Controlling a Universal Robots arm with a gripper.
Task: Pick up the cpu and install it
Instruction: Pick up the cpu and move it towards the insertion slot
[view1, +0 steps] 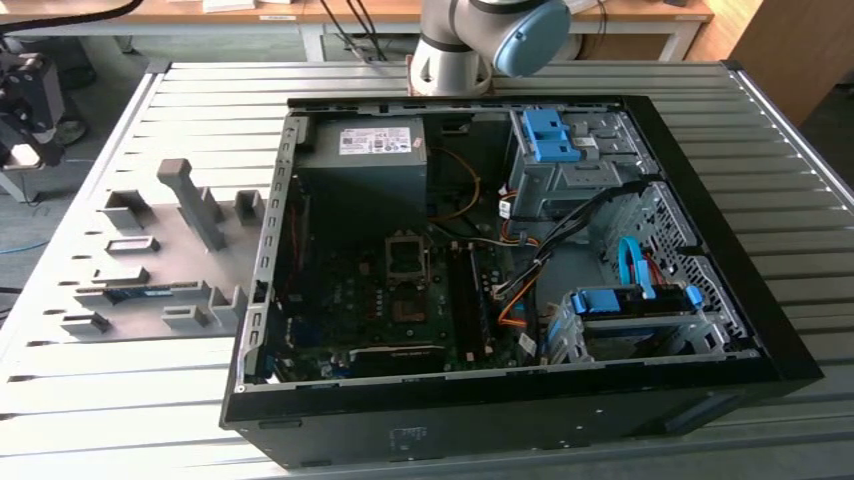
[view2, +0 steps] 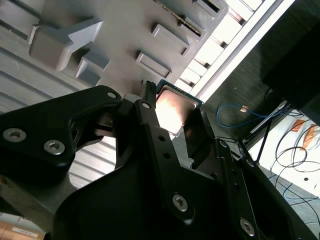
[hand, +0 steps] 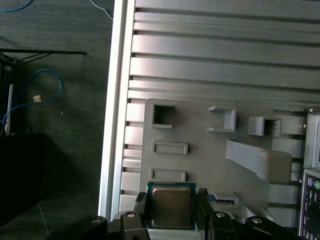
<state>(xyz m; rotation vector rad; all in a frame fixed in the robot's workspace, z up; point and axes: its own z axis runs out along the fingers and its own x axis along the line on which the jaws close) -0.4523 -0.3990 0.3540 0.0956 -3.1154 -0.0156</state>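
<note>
While the arm (view1: 487, 35) reaches beyond the exterior view's upper edge, both wrist views show the gripper (hand: 172, 212) over the grey fixture (hand: 210, 150) on the slatted table (hand: 210, 60).

- Fingers (hand: 204, 207): closed on the cpu (hand: 171, 205), pinching it by two opposite edges.
- cpu: held clear of the fixture, with its dull metal face and green rim showing between the black fingers. It sits near the table's edge, above the fixture's outer row of pockets.
- Case (view1: 534, 425): lies open on the table at the exterior view's right of the fixture, board exposed, socket (view1: 406, 255) mid-board.
- Floor beside the table: loose blue cable (hand: 47, 85).
</note>
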